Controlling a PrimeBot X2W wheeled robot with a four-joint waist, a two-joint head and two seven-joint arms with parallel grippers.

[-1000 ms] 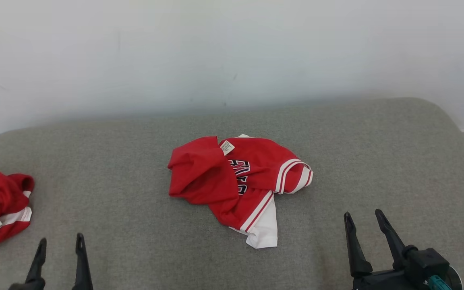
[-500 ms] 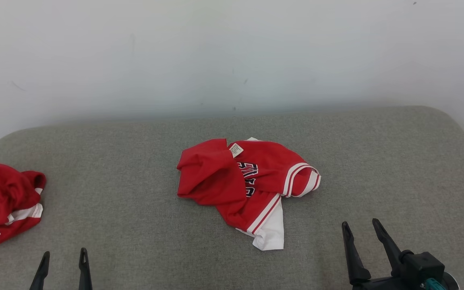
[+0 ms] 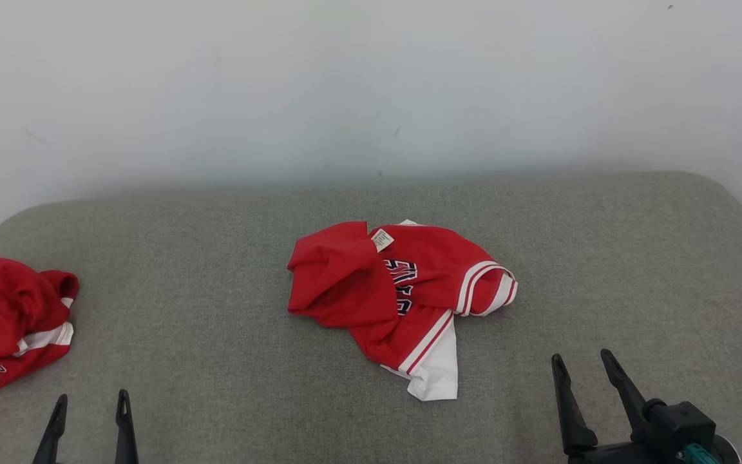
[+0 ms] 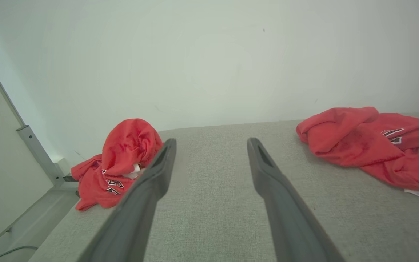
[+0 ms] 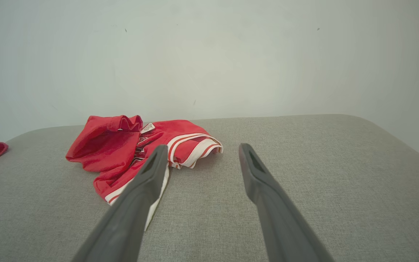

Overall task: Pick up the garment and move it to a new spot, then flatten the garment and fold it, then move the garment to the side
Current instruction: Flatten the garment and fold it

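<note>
My head camera has drifted slightly, but the red garment (image 3: 403,303) hasn't budged and lies crumpled mid-desk (image 3: 216,258). A second red bundle (image 3: 13,322) lies at the left edge. Near me, the left pincer (image 3: 92,396) and right pincer (image 3: 581,354) hover spread, holding nothing.

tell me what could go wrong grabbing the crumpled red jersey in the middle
1. The red jersey lies bunched, layers folded over; a pinch may catch several and it may not spread flat.
2. A second red garment sits at the left edge of the grey surface, near the open left gripper; it might be grabbed by mistake or knocked off.
</note>
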